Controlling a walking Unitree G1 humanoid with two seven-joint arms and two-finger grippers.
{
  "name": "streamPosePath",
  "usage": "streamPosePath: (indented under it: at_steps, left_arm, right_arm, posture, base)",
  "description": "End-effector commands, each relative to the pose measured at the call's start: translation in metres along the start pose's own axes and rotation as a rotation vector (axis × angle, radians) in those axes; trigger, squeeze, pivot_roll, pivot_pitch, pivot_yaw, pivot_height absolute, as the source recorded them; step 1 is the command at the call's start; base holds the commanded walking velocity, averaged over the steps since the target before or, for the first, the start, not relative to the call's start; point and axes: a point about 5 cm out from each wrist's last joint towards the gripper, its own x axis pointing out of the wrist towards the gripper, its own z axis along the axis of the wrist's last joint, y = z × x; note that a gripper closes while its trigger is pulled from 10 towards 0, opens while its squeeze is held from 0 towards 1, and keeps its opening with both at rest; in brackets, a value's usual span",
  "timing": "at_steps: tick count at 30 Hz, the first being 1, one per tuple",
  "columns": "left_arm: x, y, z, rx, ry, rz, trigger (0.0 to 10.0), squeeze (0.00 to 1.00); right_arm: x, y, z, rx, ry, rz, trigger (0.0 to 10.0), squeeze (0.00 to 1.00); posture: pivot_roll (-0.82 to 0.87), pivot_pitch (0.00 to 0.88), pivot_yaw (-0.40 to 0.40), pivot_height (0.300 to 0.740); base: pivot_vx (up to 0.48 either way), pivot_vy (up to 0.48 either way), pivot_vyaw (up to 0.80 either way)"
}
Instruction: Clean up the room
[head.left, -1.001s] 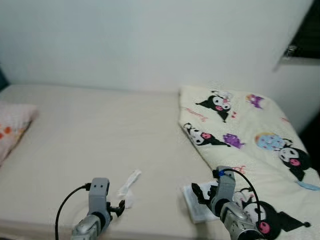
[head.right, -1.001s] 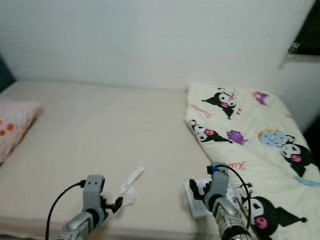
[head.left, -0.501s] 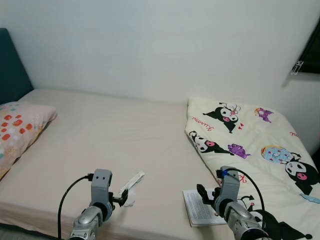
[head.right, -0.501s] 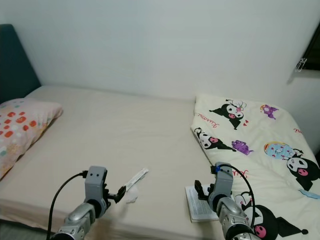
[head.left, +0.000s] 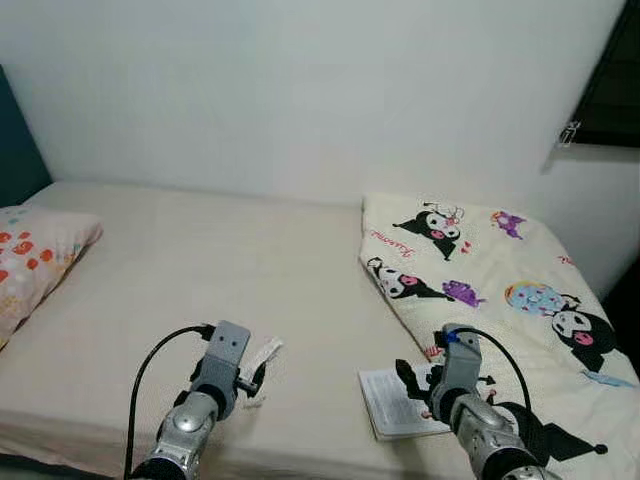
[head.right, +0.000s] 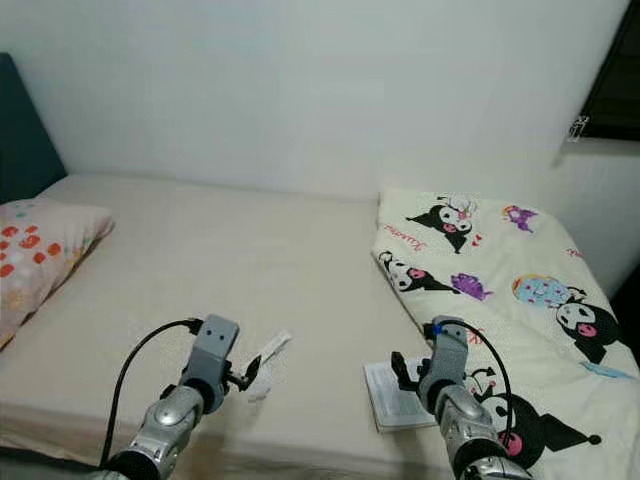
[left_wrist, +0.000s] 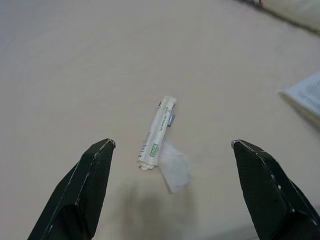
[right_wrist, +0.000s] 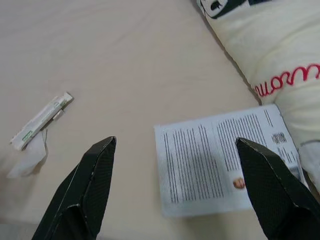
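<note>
Hovering low over the near edge of the beige mattress (head.left: 180, 270), left gripper (left_wrist: 167, 187) spreads wide above a white paper wrapper (left_wrist: 157, 132); right gripper (right_wrist: 175, 187) gapes empty above a printed white leaflet (right_wrist: 220, 160).

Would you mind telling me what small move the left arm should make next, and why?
Probably lower the left gripper straight onto the white wrapper and close. Its fingers stand wide open on either side of the wrapper, which lies loose on the bed sheet beside a crumpled tissue scrap, untouched.
</note>
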Motion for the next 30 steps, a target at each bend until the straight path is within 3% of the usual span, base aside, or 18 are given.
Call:
streamPosePath:
  at_steps: [1,9,15,20,24,30]
  left_arm:
    - [0.002,0.002,0.005,0.046,-0.021,0.000,10.0,0.00]
    - [0.008,-0.001,0.016,0.087,-0.059,0.010,10.0,0.00]
    - [0.013,-0.006,0.026,0.021,-0.084,0.003,10.0,0.00]
    - [0.022,-0.017,0.051,-0.023,-0.170,-0.052,10.0,0.00]
    - [0.028,-0.019,0.072,0.000,-0.247,-0.079,10.0,0.00]
    - [0.033,-0.020,0.096,0.130,-0.321,-0.135,10.0,0.00]
  right_arm:
    - [0.000,-0.004,0.004,0.007,-0.011,-0.013,10.0,0.00]
    - [0.001,-0.007,0.016,0.010,-0.055,-0.022,10.0,0.00]
    - [0.001,-0.008,0.021,0.010,-0.074,-0.020,10.0,0.00]
    - [0.004,-0.001,0.029,0.001,-0.108,0.015,10.0,0.00]
    - [0.004,0.005,0.031,-0.008,-0.126,0.041,10.0,0.00]
    - [0.003,0.016,0.030,-0.016,-0.160,0.082,10.0,0.00]
  posture:
    - [-0.09,0.000,-0.074,0.645]
    - [-0.09,0.000,-0.073,0.615]
    - [-0.10,0.000,-0.071,0.600]
    - [-0.11,0.000,-0.068,0.580]
    - [-0.11,0.000,-0.063,0.560]
    - [-0.14,0.065,-0.044,0.530]
  base:
    - [0.000,0.000,0.00]
    - [0.000,0.000,0.00]
    - [0.000,0.000,0.00]
    - [0.000,0.000,0.00]
    - [0.000,0.000,0.00]
    - [0.000,0.000,0.00]
